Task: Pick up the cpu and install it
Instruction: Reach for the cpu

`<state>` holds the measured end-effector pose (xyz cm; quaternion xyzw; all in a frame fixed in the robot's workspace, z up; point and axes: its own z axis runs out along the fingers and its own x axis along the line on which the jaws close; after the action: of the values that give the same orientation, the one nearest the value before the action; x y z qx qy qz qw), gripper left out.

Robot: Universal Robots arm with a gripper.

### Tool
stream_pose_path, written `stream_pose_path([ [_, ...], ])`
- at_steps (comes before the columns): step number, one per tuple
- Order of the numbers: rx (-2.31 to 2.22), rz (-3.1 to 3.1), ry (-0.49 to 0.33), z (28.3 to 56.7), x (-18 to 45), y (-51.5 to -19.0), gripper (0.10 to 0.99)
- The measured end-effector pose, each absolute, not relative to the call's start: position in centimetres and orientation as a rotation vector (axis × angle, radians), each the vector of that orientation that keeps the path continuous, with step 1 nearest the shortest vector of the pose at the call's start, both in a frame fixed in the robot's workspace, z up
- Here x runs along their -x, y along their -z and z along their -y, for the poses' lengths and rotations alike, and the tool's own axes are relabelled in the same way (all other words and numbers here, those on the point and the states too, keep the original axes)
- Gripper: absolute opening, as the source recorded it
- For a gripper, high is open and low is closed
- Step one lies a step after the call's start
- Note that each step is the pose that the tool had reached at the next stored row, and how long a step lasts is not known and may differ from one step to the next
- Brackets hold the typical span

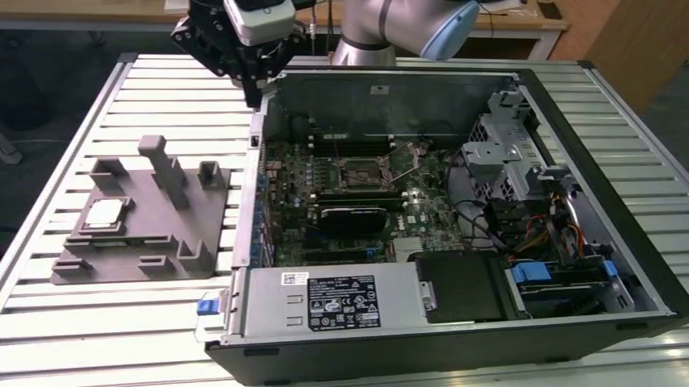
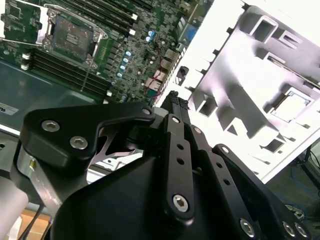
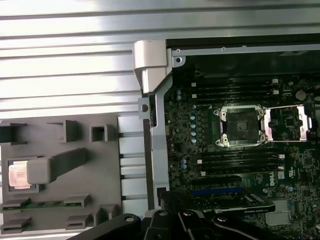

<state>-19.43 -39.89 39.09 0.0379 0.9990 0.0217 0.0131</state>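
Hovering over the far corner of the open computer case (image 1: 388, 76), the pincer (image 1: 256, 93) looks drawn narrow and empty, tips apparently together in the second wrist view, though the angle is poor. The cpu (image 1: 105, 214) sits in its pocket of the grey fixture (image 1: 161, 238) on the counter (image 1: 161, 105), well apart from the pincer; the socket (image 1: 366, 171) stands open. Risk, as judged: a fixture post (image 3: 55, 167) crowds the cpu, so an off-centre descent could strike it or tilt the chip.

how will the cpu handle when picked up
The cpu looks thin and flat with a metal top, so probably stiff and light. That smooth top may be slippery. Lying flat in a recess of the grey fixture, it should not roll or tip.
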Motion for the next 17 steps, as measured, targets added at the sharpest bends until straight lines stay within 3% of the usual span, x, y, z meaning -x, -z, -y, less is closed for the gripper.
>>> stream_pose_path([
  [17,-0.118,-3.112,-0.068,39.9,22.0,-38.9,0.106],
])
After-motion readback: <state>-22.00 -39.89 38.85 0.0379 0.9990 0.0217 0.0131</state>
